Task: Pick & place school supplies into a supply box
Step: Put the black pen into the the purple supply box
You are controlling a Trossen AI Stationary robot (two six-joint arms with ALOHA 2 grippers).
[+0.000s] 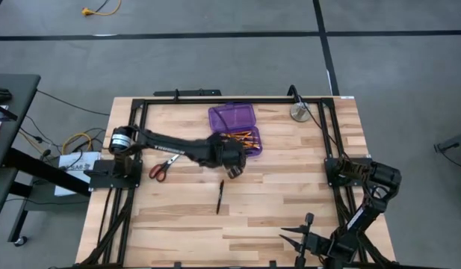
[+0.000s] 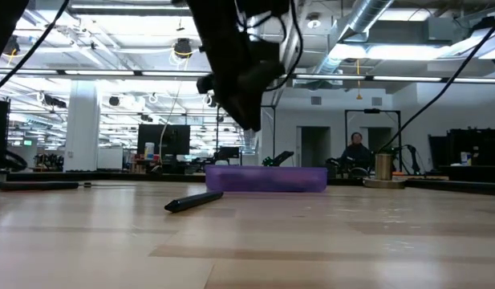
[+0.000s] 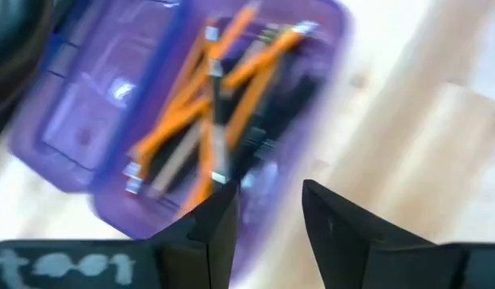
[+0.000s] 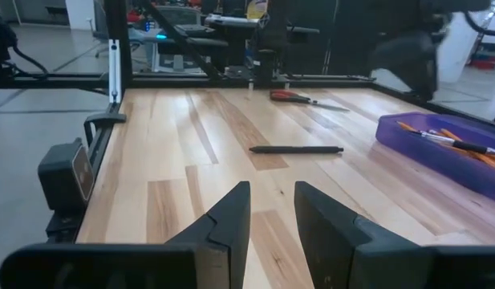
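The translucent purple plastic rectangular supply box (image 1: pixel 235 128) lies open just above the centre of the light wooden table (image 1: pixel 290 202), its empty half toward twelve o'clock. Its other half holds a loose pile of thin orange pencils (image 3: pixel 231 80) crossed with what looks like a dark pen, though the blur in the left wrist view makes that hard to confirm. The left gripper (image 1: pixel 236 166) hangs in the air just at six o'clock of the box's filled half, its fingers (image 3: pixel 215 229) spread apart with nothing between them. A thin black pen (image 1: pixel 220 197) lies alone on the wood at six o'clock of that gripper. The small red-handled scissors (image 1: pixel 161 167) rest at nine o'clock of the box, near the left arm's base. The right gripper (image 4: pixel 271 217) waits at the table's five o'clock corner, fingers apart and empty. A round silver metal object (image 1: pixel 299 113) sits at two o'clock.
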